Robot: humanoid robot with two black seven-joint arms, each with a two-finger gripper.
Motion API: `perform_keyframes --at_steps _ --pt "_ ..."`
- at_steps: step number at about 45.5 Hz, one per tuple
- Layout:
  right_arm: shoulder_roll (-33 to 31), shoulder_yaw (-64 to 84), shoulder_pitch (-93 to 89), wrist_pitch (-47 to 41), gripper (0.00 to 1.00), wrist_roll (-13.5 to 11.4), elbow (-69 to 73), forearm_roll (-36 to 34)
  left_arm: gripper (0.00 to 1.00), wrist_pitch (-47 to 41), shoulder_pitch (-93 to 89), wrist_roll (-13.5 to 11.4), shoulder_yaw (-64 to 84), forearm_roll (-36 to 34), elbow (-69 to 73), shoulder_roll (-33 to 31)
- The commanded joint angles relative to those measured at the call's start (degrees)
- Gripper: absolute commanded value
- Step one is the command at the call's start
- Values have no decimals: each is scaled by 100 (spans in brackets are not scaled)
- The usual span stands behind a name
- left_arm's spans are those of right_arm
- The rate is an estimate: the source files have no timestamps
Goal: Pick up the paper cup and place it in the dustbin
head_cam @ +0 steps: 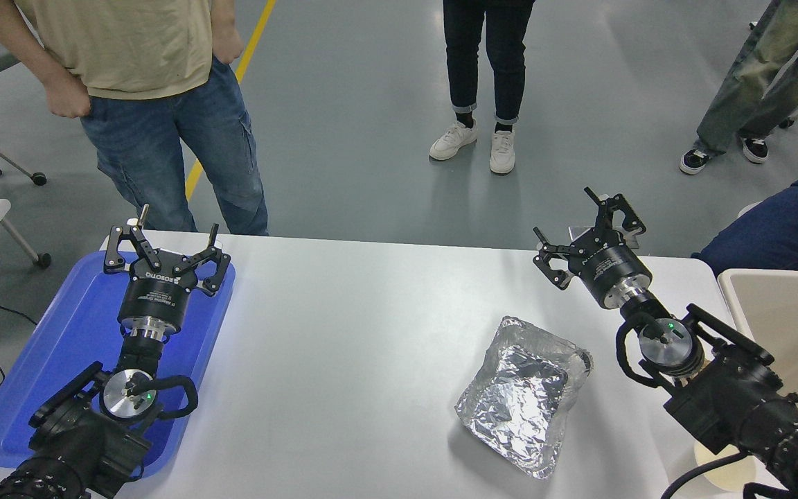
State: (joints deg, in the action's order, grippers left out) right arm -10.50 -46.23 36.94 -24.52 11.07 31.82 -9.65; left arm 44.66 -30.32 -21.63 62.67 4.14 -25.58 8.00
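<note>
We see no cup held in either hand; a cream round shape (721,466) at the table's (343,333) near right edge, mostly hidden under the right arm, may be the cup, but we cannot be sure. The bin (787,326) stands at the table's right side, close to that arm, so we judge a drop would need only a short carry. The right hand (589,232) hangs above the table's far edge, fingers apart and empty, likely poised ahead of a reach. The left hand (163,253), fingers also apart, sits parked over the blue tray (46,360) at the table's left end. A foil tray (524,395) lies on the table, left of the right arm. People stand beyond the table's far edge.
</note>
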Motion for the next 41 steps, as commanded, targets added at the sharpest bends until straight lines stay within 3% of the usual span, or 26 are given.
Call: perform_keyframes --at_steps 1,26,41 --pt "4 0 7 0 100 0 0 7 100 -2 0 10 0 -9 0 -9" --pt "-31 132 94 -17 100 -18 88 86 100 7 0 10 -9 -10 0 -1" --pt "-777 281 516 342 100 -70 1238 1474 100 7 0 10 -9 -10 0 -1"
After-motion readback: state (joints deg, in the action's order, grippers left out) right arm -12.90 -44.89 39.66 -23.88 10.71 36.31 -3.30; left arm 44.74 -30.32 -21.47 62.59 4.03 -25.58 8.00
